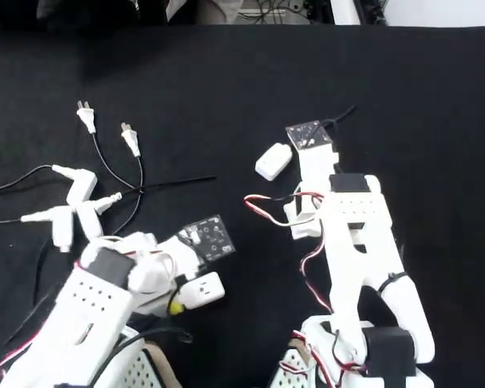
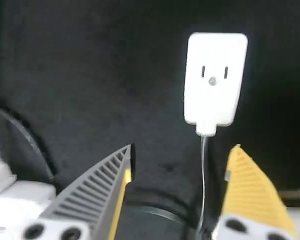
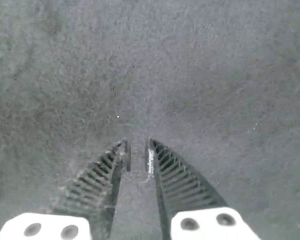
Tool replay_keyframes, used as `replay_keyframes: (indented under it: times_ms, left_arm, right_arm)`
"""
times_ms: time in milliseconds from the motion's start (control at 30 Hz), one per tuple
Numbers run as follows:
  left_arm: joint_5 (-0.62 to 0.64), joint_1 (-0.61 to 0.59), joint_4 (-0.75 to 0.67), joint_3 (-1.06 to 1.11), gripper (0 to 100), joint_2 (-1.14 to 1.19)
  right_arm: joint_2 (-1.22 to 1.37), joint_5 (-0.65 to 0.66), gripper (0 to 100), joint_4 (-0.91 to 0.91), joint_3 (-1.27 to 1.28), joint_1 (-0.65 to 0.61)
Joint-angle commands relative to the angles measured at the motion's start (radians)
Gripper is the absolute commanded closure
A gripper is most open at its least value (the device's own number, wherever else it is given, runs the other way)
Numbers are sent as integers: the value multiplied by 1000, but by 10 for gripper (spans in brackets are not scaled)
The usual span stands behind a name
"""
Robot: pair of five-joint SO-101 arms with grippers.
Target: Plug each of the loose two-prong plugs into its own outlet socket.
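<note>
The black cloth counter (image 1: 404,89) carries everything, and the two white arms come in from its near edge. Places here are given from the white socket block (image 1: 272,160), which lies near the middle.

The right arm (image 1: 352,242) stretches out just beside that block, on its right. The right gripper (image 3: 137,147) hangs over bare cloth, its fingers almost pressed together with nothing between them. The left arm (image 1: 89,307) sits nearer than the block and to its left. The left gripper (image 2: 182,150) has its fingers spread part way, one grey and one yellow. It faces a second socket (image 2: 215,80), whose thin cord runs back between them without touching.

The far plug (image 1: 86,117) and the near plug (image 1: 130,139) lie side by side, well to the left of the block, with their prongs pointing away from the arms. Their black cables (image 1: 140,174) trail toward a cluster of white cord ends (image 1: 73,202) (plugs or sockets, I cannot tell).

The plugs look light, with hard, rather slick moulded bodies, and the thin prongs would probably bend under a sideways squeeze. The best hold is likely the flat flanks of the body, behind the prongs. The limp cables will probably drag and twist a lifted plug. The sockets look just as light and would likely skid on the cloth, so one gripper should pin a socket while the other pushes.
</note>
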Motion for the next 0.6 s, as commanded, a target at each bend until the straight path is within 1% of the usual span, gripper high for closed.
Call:
replay_keyframes:
  times_ms: [0,167,233,300,333,433,467,567]
  left_arm:
    - [63,58,-21,-19,678,48]
    - [201,124,31,-93,677,44]
    - [229,136,41,-108,677,46]
    - [252,147,-17,-85,677,57]
    - [276,153,-78,-50,677,58]
    - [318,128,-333,76,677,103]
    - [318,117,-353,88,677,135]
    - [313,128,-330,28,679,259]
  right_arm:
    - [-21,-11,941,-11,-5,9]
    - [-19,-11,942,-18,-4,9]
    - [-19,-11,942,-23,-4,9]
    - [-19,-11,942,-23,-4,9]
    - [-19,-11,942,-23,-4,9]
    - [-19,-11,942,-23,-4,9]
    - [-19,-11,942,-23,-4,9]
    - [-19,-11,942,-23,-4,9]
